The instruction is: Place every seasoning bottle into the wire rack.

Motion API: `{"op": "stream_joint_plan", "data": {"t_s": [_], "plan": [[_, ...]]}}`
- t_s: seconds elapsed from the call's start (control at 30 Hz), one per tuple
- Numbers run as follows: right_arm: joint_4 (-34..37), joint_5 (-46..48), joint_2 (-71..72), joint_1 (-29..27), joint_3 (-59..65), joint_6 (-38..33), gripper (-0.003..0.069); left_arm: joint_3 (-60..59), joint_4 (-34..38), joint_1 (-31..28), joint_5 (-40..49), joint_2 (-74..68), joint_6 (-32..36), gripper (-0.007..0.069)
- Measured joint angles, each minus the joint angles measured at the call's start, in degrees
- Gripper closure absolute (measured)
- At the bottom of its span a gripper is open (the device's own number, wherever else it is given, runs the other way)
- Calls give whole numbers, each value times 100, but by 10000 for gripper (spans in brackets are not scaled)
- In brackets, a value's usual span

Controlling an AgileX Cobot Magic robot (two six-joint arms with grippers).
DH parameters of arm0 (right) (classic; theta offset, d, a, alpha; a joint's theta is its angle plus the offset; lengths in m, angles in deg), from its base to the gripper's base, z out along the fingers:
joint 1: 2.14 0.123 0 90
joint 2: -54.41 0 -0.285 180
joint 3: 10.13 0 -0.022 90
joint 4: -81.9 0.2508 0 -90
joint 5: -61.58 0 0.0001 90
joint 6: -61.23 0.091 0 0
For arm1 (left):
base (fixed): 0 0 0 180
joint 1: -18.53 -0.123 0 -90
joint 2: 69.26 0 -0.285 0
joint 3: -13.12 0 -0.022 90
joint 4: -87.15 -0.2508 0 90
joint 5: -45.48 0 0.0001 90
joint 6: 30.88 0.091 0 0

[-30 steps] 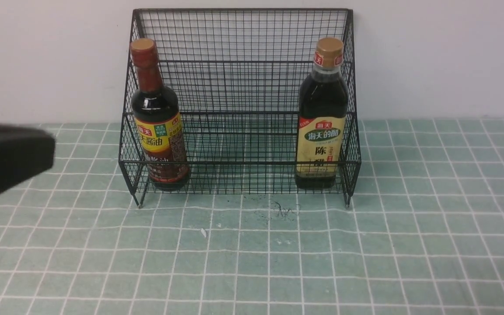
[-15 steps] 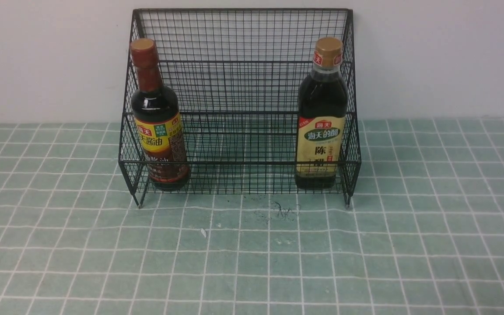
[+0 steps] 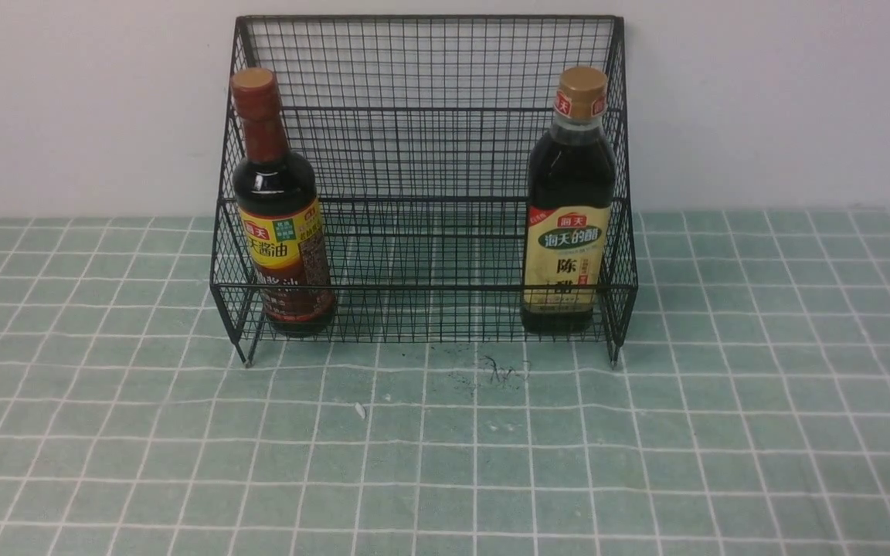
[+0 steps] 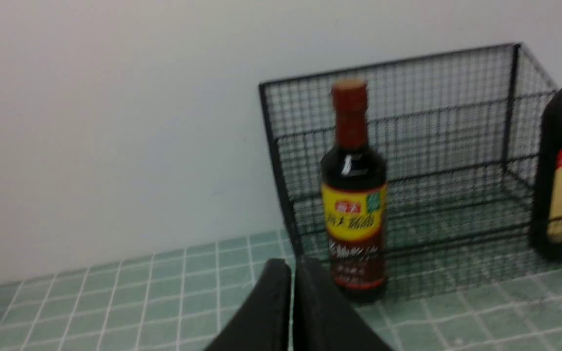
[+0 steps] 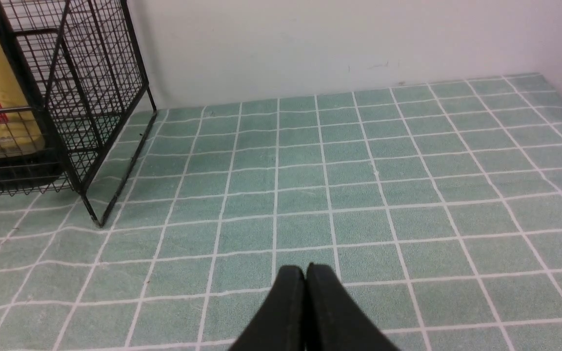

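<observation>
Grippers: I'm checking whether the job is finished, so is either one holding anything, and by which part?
Nothing is held. The left gripper and right gripper are shut on nothing, away from both bottles.

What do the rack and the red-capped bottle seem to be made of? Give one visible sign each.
Wire rack: thin metal wire, probably black-coated; see-through welded grid. Red-capped bottle: glossy clear glass or plastic, uncertain which; bright highlights on its shoulder over dark liquid.
</observation>
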Motion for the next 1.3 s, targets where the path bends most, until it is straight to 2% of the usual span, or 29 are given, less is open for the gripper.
{"op": "stream_joint_plan", "data": {"t_s": [0.03,0.07,0.17,0.3,1.3], "plan": [[0,0,0,0,0,0,672,-76,-25,-10,0,39,-9,631],[0,0,0,0,0,0,672,-748,-166,-95,-247,374,-36,631],[0,0,0,0,0,0,672,-1663,-217,-207,-466,777,-61,631],[0,0,0,0,0,0,672,-2538,-230,-312,-554,1070,-78,631],[0,0,0,0,0,0,672,-2646,-230,-326,-342,1116,-213,631]]}}
